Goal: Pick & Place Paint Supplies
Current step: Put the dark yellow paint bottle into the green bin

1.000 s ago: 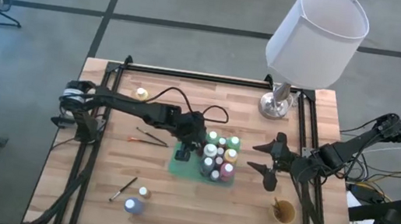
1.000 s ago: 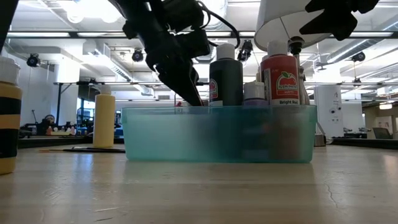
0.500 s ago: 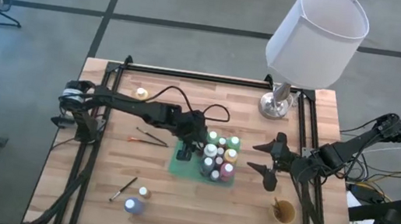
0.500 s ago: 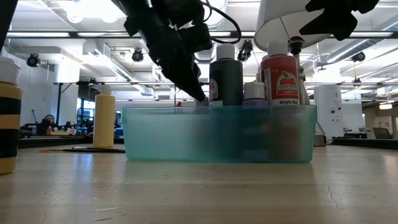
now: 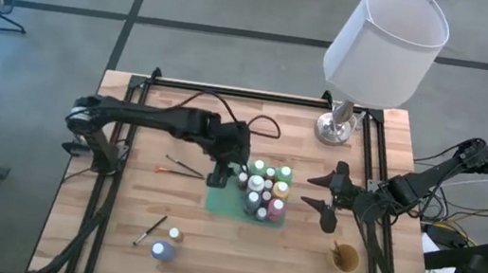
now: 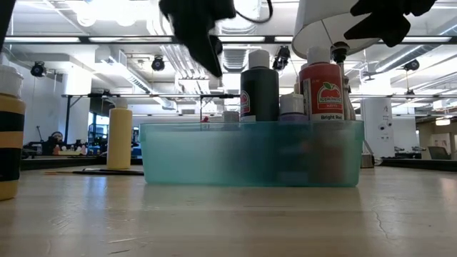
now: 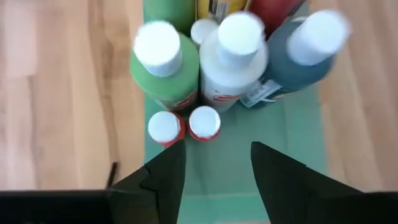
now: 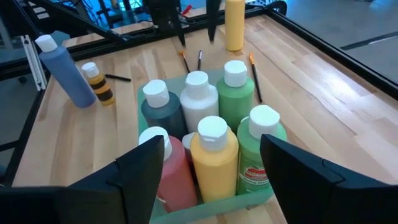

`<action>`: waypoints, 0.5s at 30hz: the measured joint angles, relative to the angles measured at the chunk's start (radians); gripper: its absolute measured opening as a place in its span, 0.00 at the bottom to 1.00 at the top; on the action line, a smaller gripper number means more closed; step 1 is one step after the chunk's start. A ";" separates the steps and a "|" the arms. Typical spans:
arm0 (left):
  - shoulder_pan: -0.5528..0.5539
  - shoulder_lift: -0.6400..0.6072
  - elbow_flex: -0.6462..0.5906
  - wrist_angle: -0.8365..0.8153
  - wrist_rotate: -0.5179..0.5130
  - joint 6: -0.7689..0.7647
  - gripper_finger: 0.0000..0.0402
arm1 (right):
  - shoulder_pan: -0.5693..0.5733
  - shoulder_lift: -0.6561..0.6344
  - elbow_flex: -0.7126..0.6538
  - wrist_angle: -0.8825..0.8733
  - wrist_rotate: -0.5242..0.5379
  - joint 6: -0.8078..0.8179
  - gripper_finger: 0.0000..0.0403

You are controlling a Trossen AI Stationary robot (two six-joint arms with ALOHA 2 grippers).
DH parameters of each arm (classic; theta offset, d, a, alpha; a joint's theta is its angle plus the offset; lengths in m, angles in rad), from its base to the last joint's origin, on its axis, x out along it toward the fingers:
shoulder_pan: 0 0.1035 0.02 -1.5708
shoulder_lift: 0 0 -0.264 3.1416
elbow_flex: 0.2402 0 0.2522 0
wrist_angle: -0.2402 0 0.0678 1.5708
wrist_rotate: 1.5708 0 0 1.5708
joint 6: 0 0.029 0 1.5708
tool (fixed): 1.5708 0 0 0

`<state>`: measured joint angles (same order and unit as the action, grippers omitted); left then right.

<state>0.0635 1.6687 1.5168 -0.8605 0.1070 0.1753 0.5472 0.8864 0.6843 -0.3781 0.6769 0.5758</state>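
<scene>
The left gripper (image 5: 223,168) has lifted clear of the green tray (image 5: 221,200) since a second ago, when its fingers reached down into the tray's open left part; now it hangs above that spot with its fingers parted and nothing between them. In the left wrist view two small red bottles (image 7: 185,125) stand in the tray just beside the cluster of larger paint bottles (image 5: 265,190), so a bottle seems to have just been set down and released. The right gripper (image 5: 330,193) waits to the right of the tray, fingers spread wide and empty. Still out on the table are a blue bottle (image 5: 162,250), a small striped bottle (image 5: 175,234), a yellow bottle (image 5: 172,114) at the far left and several brushes (image 5: 184,166), so more pickups likely remain.
</scene>
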 joint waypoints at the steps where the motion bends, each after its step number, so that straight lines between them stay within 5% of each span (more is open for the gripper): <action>1: 0.000 -0.005 0.026 -0.032 0.000 0.000 0.46 | 0.000 0.000 0.000 0.000 0.000 0.000 0.64; 15: -0.001 -0.162 0.164 -0.161 -0.076 0.008 0.46 | 0.000 0.000 -0.007 -0.008 0.000 -0.003 0.56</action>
<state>0.0624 1.5069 1.6811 -1.0215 0.0315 0.1833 0.5472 0.8864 0.6777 -0.3859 0.6771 0.5730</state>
